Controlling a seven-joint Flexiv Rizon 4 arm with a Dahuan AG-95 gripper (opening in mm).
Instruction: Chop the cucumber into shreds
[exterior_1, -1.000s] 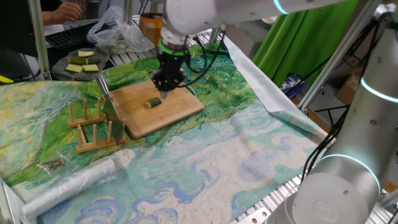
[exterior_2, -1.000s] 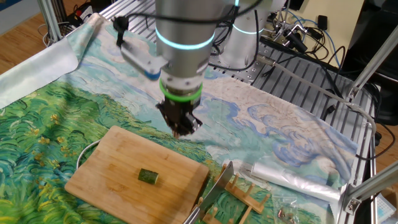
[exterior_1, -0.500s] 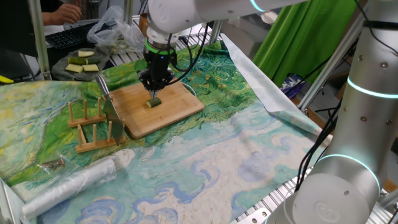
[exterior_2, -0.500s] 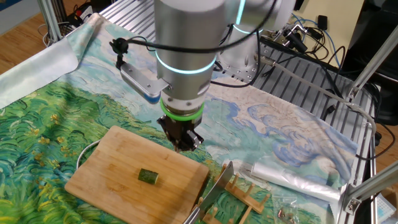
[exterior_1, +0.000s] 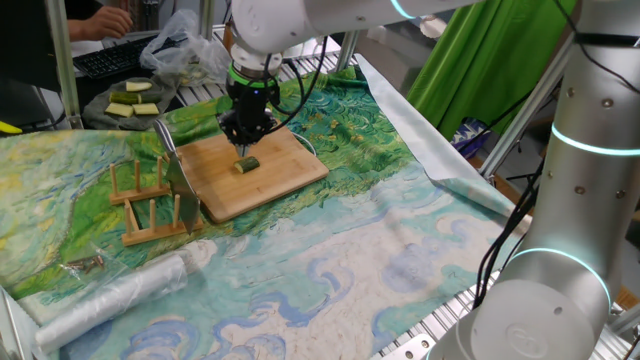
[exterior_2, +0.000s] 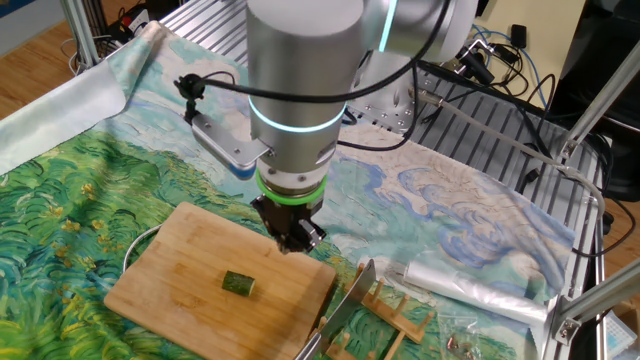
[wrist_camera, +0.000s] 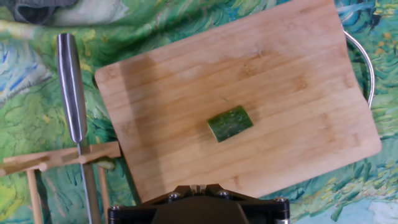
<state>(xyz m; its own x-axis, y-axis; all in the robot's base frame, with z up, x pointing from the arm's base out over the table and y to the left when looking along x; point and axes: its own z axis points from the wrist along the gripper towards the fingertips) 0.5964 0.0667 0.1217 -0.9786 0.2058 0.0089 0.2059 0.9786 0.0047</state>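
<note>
Cucumber (wrist_camera: 229, 122) is lying near the middle of the board (wrist_camera: 186, 81), a short cut chunk, skin side up, touching nothing else. Jaws (exterior_2: 291, 238) are hanging above the board's far edge, apart from the cucumber (exterior_1: 247, 164), holding nothing; they're closed. Knife (wrist_camera: 73, 93) is resting in the wooden rack (exterior_1: 150, 200) just beside the board (exterior_1: 255, 175). Painted cloth (exterior_1: 380, 250) is covering the bench. Dark crumpled bag with pale slabs (exterior_1: 131, 100) on it is sitting well apart at the back.
</note>
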